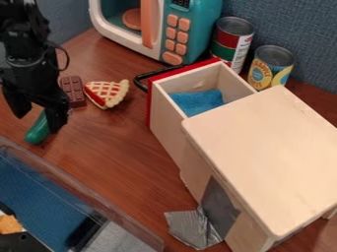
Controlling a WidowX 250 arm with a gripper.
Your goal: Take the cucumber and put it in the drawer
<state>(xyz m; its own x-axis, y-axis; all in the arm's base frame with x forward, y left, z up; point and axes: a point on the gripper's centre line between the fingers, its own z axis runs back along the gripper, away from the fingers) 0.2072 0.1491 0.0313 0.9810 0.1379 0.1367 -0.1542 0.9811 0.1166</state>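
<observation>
Blue-grey fabric wall (293,22) rises behind your reddish-brown wooden bench (118,157); read the clock face over the camera view. At nine o'clock you have the end effector (38,118) hanging down, its fingers spread wide apart. Your green cucumber (37,131) lies on the bench between and partly behind those fingertips; you cannot tell whether they touch it. Just beside them, toward ten o'clock, you see a brown chocolate bar (74,90), then a toy pie slice (107,92). Your drawer (168,124) juts open from the wooden cabinet (266,147) at four o'clock, with a blue piece (199,102) inside. A toy microwave (190,24) stands near twelve, two cans at one (232,39) and two (271,64), and silver tape (193,229) at six.
</observation>
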